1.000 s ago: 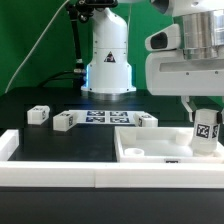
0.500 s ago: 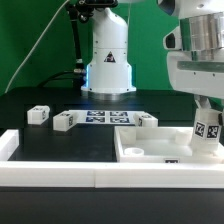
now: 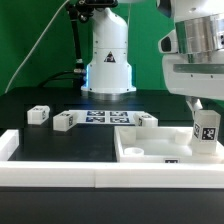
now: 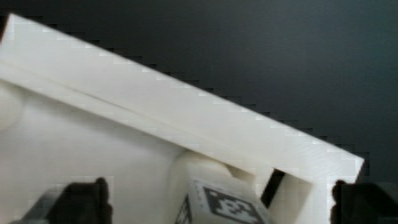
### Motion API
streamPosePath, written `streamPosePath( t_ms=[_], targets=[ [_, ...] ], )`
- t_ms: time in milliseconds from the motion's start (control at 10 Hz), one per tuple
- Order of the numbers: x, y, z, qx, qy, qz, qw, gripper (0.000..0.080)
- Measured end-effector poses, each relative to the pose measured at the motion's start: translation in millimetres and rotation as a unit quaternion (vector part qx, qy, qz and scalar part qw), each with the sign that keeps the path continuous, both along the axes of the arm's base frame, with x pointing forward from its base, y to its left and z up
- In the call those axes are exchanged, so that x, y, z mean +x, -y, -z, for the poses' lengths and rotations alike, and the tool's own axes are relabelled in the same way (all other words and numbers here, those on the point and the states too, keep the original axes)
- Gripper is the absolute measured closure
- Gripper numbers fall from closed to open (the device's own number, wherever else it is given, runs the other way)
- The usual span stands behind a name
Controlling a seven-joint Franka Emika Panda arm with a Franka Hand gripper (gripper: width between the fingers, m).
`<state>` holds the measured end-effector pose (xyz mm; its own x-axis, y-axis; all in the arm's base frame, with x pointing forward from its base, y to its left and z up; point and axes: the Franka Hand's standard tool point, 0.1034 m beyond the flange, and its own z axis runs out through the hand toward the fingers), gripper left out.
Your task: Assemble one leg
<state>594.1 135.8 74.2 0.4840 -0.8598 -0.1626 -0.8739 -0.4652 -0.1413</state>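
Nearest us ran a white rail [image 3: 60, 176], and behind it the white tabletop [image 3: 150, 152] lay flat on the dark worktop [image 3: 40, 140]. The leg [image 3: 207, 131] stood slightly tilted at the tabletop's corner on the exterior view's right, tag toward us. The claw [image 3: 204, 112] straddled it, spread wide. In the wrist view we saw white showing between each of the fingers [image 4: 79, 200] and the leg. Farther back lay three loose legs [image 3: 64, 121], the marker board [image 3: 100, 118] and the arm's base [image 3: 108, 62].
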Motion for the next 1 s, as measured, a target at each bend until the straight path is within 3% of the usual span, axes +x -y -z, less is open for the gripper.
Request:
streamPosePath(
  t_ms=[300,700,900,1000],
  targets=[
    [0.9,6.3,-3.2,-0.014,0.031,-0.195,0.980,0.0151],
    [18.5,10.3,-19.7,-0.070,0.064,-0.458,0.884,0.0150],
    [21.7,13.4,-19.7,-0.080,0.086,-0.546,0.830,0.0150],
    [21.6,12.9,-19.7,-0.080,0.088,-0.558,0.821,0.0150]
  ],
)
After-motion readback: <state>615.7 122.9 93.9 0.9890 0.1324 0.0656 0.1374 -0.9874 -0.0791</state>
